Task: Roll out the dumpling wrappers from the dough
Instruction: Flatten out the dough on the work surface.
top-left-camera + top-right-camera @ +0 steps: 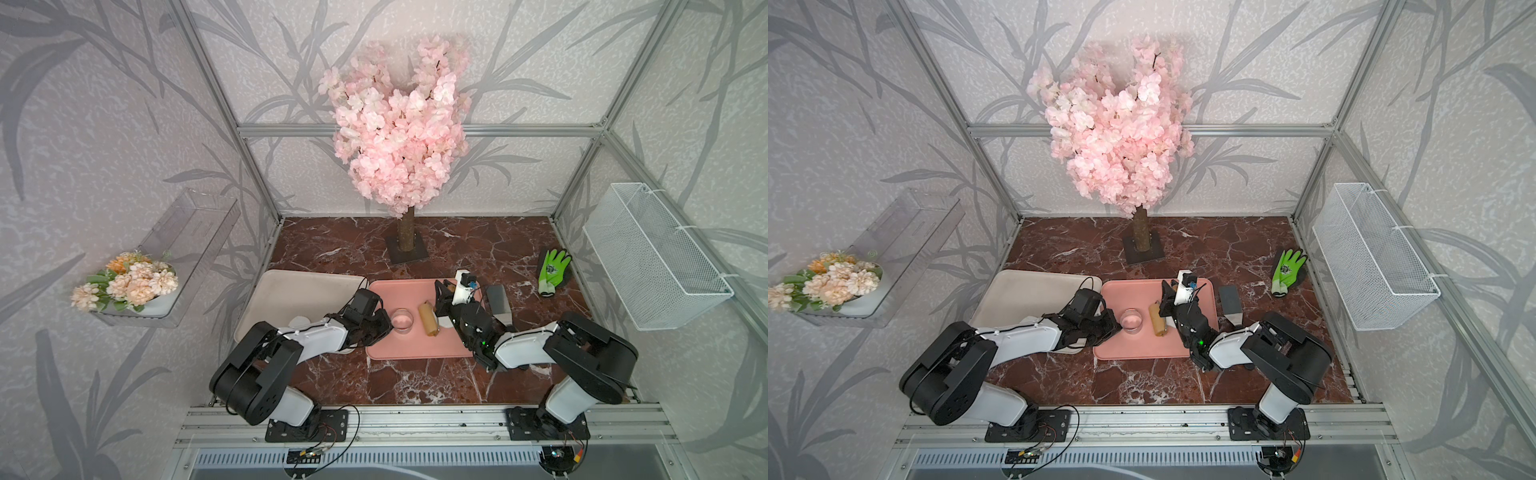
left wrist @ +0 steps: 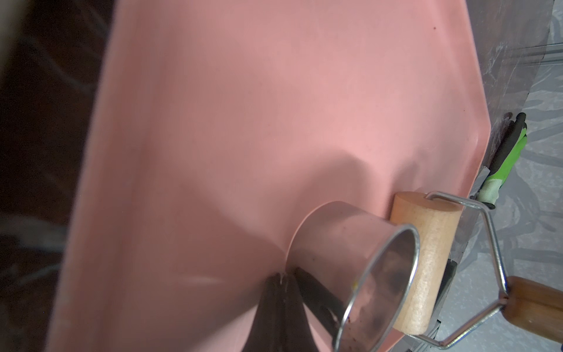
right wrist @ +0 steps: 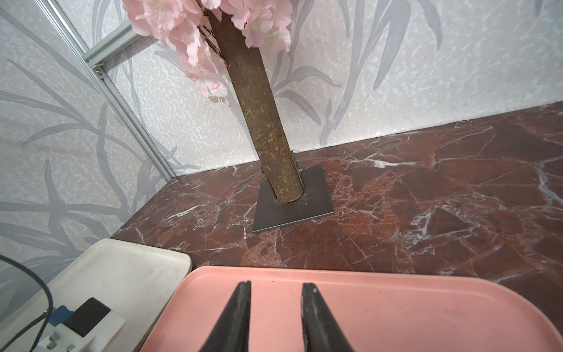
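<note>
— Dough: where is it placed, and why is so little of it shown?
— It is seen just under the right gripper, on the pink tray, as a white patch largely hidden by that gripper's body. The fingers are held a narrow way apart, with nothing between the parts in view. They are pointed past the dough towards the tray's far rim.
— And the rolling pin?
— It is seen with its roller just beside the dough, between the two grippers, and its handle is turned towards the right gripper. Whether the handle is touched or held by that gripper cannot be told.
— How is the left gripper held?
— It is pressed fully together and empty, with its tips set at the foot of the ring cutter; contact cannot be settled. With the tips together, the ring is probably meant to be nudged or steadied rather than gripped. The ring stands upright just beside the pin's roller, on the side nearer this gripper.
— Is anything seen farther out?
— Behind the left gripper, by its arm, a pale round disc is seen on the white tray. It is perhaps a wrapper set aside.
</note>
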You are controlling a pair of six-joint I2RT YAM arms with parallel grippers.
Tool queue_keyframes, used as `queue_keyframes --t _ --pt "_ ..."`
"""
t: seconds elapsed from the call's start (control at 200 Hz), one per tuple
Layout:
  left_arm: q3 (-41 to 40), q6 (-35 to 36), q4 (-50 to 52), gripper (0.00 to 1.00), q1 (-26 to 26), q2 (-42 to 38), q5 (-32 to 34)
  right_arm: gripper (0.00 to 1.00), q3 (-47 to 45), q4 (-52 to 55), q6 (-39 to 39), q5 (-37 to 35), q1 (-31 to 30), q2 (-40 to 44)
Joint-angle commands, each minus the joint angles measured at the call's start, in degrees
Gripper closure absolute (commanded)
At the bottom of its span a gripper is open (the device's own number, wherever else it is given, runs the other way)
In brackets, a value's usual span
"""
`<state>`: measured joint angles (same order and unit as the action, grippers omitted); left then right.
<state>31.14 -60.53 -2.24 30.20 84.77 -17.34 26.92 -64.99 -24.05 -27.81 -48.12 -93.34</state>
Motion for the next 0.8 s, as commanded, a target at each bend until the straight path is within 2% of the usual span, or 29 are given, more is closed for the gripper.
queue_keyframes --t 0.0,0.21,0.33,0.455,0.605,0.795 --pt "-2.93 0.76 10.32 1.00 -0.28 3.02 3.26 1.00 1.11 11.42 3.99 2.31 0.00 2.56" --pt "-2.86 0.59 10.19 1.00 -0.24 2.87 3.20 1.00 5.04 15.87 8.58 4.82 0.31 13.15" --pt "-2.92 0.50 9.93 1.00 -0.23 2.94 3.21 1.00 4.76 17.27 9.15 4.23 1.80 16.27" --pt "-2.77 0.58 9.73 1.00 -0.25 3.04 3.11 1.00 2.73 17.11 8.88 2.64 3.61 15.45" --pt "-2.32 0.81 9.95 1.00 -0.28 3.44 3.08 1.00 0.30 14.99 8.79 0.11 4.26 10.55" --pt "-2.22 0.86 10.32 1.00 -0.23 3.06 3.03 1.00 -5.21 14.32 9.24 -6.81 4.52 9.11"
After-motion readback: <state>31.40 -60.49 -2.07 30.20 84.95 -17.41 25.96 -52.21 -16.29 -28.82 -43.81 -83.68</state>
